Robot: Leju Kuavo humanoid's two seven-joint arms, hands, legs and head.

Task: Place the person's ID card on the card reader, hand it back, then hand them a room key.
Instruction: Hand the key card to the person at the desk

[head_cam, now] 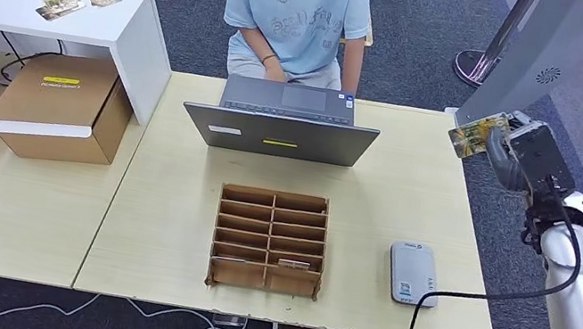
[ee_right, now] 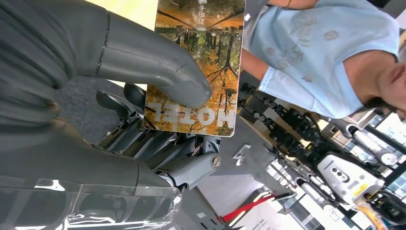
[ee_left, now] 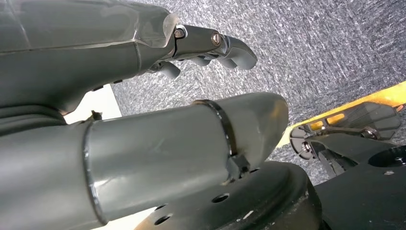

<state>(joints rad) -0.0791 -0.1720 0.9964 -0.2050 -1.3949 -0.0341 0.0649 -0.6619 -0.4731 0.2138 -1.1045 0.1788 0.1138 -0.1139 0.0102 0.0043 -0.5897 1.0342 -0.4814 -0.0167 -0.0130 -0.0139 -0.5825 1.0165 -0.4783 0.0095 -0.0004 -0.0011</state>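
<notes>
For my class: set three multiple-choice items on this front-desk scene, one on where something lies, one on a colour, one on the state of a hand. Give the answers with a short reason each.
1. Where is the card reader?
A. beside the wooden organizer, toward the robot's right
B. on the laptop
C. on the cardboard box

2. What colour is the person's shirt?
A. red
B. light blue
C. black

3. What is the right hand doing?
A. lying flat on the table
B. hanging empty
C. holding a card

Answers: 1 A, the reader lies on the table right of the organizer. 2 B, the shirt is pale blue. 3 C, the thumb presses a hotel card against the fingers.
</notes>
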